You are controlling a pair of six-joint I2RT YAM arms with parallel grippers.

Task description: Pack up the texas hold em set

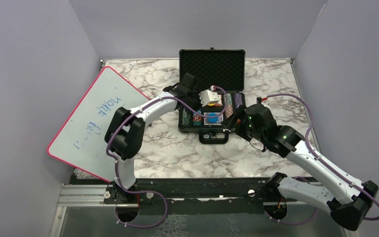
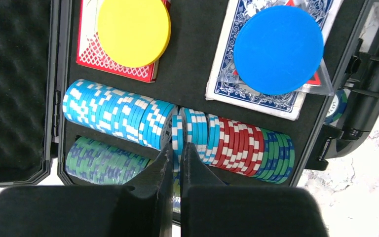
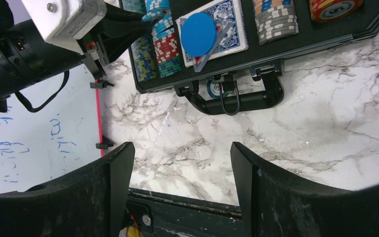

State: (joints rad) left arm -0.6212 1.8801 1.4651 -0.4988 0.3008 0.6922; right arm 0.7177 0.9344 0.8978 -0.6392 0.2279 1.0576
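The black briefcase point(image 1: 212, 64) stands open at the back of the table, foam lid up. In the left wrist view a yellow button point(image 2: 133, 30) lies on the red deck point(image 2: 91, 54) and a blue button point(image 2: 278, 49) on the blue deck point(image 2: 227, 84). Below them lie rows of light blue point(image 2: 113, 113), red point(image 2: 242, 145) and green chips point(image 2: 103, 165). My left gripper point(image 2: 176, 148) is over the case, shut on a light blue chip point(image 2: 178, 133) standing in the row. My right gripper point(image 3: 182, 148) is open and empty above the marble, in front of the case handle point(image 3: 237, 101).
A red-edged whiteboard point(image 1: 94, 123) with blue writing leans at the table's left. Grey and orange chip stacks point(image 3: 276, 17) fill the case's right side. The black rail point(image 1: 202, 190) runs along the near edge. Grey walls close in on three sides.
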